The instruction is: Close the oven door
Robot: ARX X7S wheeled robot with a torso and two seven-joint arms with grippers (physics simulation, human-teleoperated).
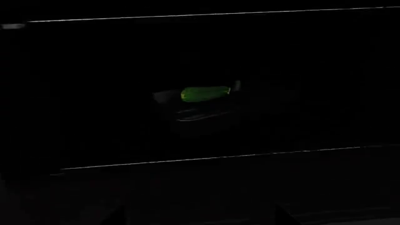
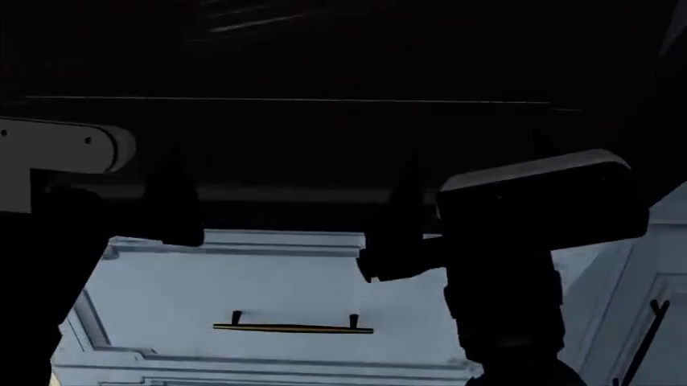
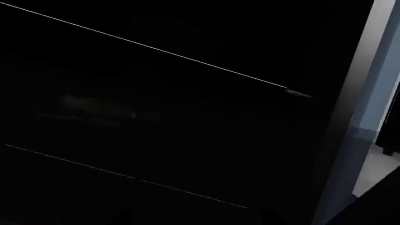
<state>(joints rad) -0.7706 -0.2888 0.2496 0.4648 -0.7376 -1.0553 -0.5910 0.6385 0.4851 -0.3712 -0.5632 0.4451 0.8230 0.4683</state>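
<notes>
Filling the top of the head view is the black oven door (image 2: 322, 145), with both dark arms reaching up against it. Below it sits a blue drawer (image 2: 247, 289) with a gold handle (image 2: 292, 327). In the left wrist view, a green thing (image 1: 205, 93) shows dimly through the dark glass. I cannot tell if either end effector is released or clenched; it is too dark.

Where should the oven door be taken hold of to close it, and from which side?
No handle shows, and the oven door is a wide flat slab, so probably not a pinch. Press on its dark face close to the long edge, coming from the robot's side, towards the green item seen behind the glass.
</notes>
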